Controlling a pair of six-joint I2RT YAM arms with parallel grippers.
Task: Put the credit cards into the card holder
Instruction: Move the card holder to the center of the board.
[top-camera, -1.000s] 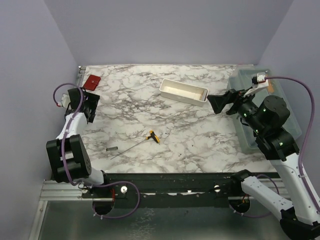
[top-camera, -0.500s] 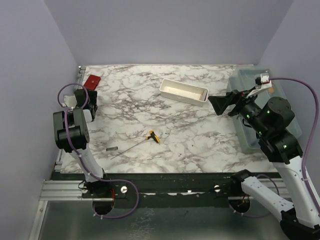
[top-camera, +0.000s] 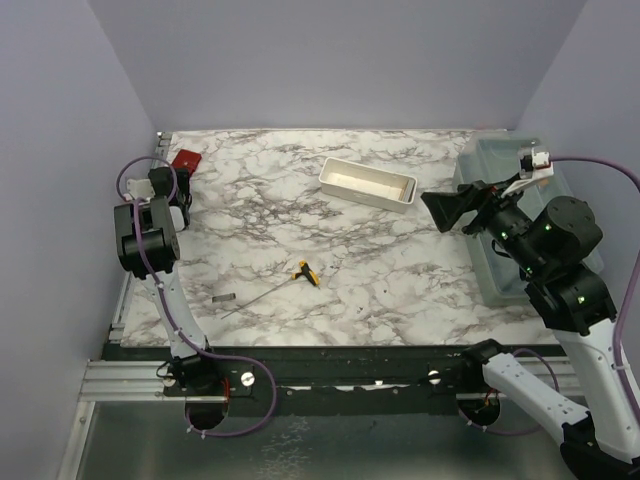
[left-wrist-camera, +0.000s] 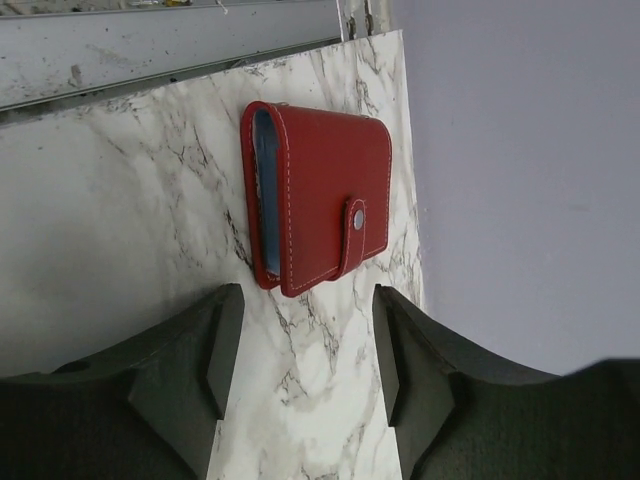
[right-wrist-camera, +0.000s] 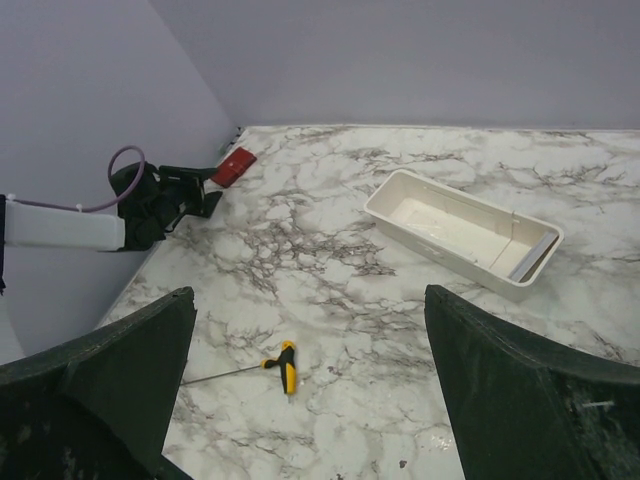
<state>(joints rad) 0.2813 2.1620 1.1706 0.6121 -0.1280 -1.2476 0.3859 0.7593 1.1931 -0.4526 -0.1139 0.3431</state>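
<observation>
The card holder (top-camera: 184, 159) is a small red wallet, snapped shut, lying in the table's far left corner next to the wall. In the left wrist view the card holder (left-wrist-camera: 320, 195) shows a strip of blue lining along its left edge. My left gripper (top-camera: 174, 180) sits just short of it. Seen from its wrist, the left gripper (left-wrist-camera: 306, 300) is open with only bare marble between the fingers. My right gripper (top-camera: 445, 208) hangs high over the right side, and the right gripper (right-wrist-camera: 309, 295) is wide open and empty. The credit cards are out of view.
A long white tray (top-camera: 367, 183) stands at the back middle. A yellow-handled thin tool (top-camera: 306, 272) lies mid-table, a small grey piece (top-camera: 223, 297) to its left. A clear bin (top-camera: 488, 160) lines the right edge. Walls close in on the left and the back.
My left arm has swung forward and brought its gripper up to the card holder, with the jaws narrowed somewhat. The right gripper drifted slightly right.
</observation>
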